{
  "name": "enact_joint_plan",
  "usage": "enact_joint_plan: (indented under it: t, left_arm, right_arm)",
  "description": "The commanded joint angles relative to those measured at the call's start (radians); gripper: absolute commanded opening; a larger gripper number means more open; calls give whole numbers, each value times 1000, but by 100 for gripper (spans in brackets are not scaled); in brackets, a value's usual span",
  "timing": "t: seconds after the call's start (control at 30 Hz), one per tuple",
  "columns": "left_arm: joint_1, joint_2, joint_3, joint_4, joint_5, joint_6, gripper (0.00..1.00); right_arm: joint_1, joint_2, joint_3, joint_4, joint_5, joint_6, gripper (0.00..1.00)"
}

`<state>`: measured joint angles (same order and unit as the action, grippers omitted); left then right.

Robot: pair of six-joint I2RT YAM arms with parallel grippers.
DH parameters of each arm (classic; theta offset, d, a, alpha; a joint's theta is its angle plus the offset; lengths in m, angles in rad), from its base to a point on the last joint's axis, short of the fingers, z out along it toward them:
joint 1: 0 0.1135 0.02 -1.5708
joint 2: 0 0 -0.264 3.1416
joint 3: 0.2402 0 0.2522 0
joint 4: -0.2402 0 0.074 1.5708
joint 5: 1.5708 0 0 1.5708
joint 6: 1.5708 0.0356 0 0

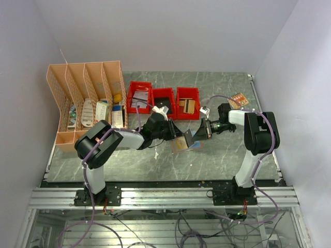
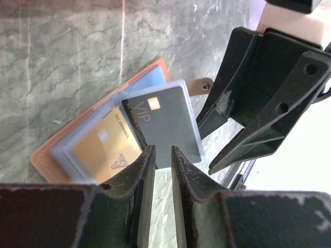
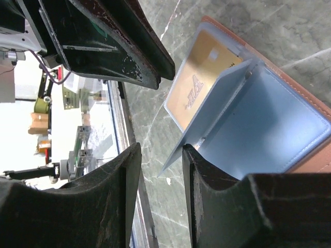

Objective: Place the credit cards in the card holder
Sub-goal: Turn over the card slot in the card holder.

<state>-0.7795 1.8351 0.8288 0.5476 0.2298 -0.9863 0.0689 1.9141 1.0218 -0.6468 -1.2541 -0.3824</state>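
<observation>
Card holder [image 2: 40,160] open between the arms, long axis slanting toward right gripper [image 3: 161,150]. Gold card [image 2: 103,147] and dark card [image 2: 165,121] in sleeves. Left gripper [image 2: 163,150] at near sleeve edge, jaws narrow, empty. Right jaws slightly apart, astride a sleeve leaf, not pinching.

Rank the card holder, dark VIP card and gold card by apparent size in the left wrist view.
1. card holder
2. dark VIP card
3. gold card, though it is partly covered, so the two cards may really match.
</observation>
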Motion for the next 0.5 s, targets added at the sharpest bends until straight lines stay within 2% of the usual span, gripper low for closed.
enact_joint_plan:
  t: [0.0, 0.47]
  left_arm:
    - [5, 31, -4, 122, 13, -41, 29]
    - [6, 70, -8, 135, 26, -53, 32]
  right_arm:
    - [9, 19, 21, -14, -45, -23, 38]
    - [35, 60, 43, -67, -110, -78, 40]
